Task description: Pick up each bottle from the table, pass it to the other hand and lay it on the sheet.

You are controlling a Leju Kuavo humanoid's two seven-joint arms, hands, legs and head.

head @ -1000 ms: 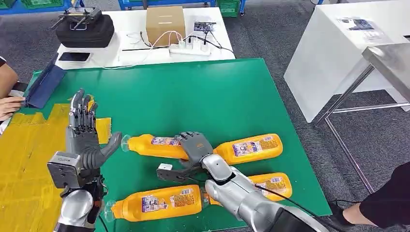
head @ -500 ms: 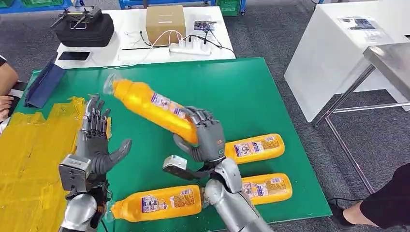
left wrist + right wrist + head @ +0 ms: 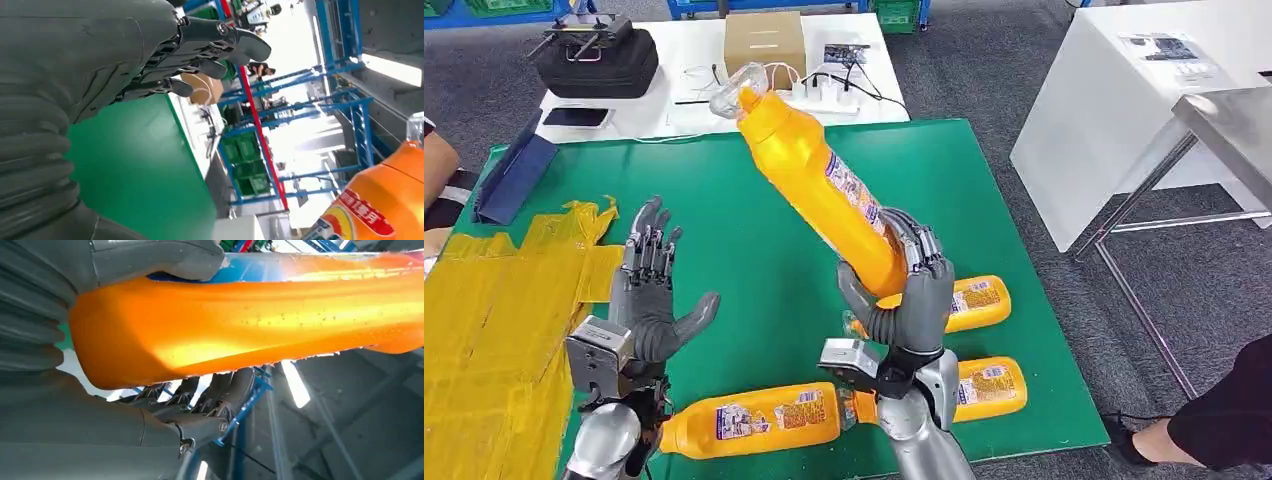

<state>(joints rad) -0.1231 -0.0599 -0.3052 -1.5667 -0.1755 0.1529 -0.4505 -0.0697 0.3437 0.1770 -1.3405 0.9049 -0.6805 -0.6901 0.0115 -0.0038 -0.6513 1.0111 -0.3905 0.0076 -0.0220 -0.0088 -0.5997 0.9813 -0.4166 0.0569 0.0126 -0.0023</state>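
The right hand (image 3: 902,300) grips one orange bottle (image 3: 819,185) by its base, lifted off the table (image 3: 824,200) and tilted cap-first toward the far edge, well placed, I'd say, for a pass across. The left hand (image 3: 649,300) waits empty with fingers spread, palm turned toward the bottle, beside the yellow sheet (image 3: 484,330) on the left edge. Count four bottles: one aloft, three lying near the front edge.
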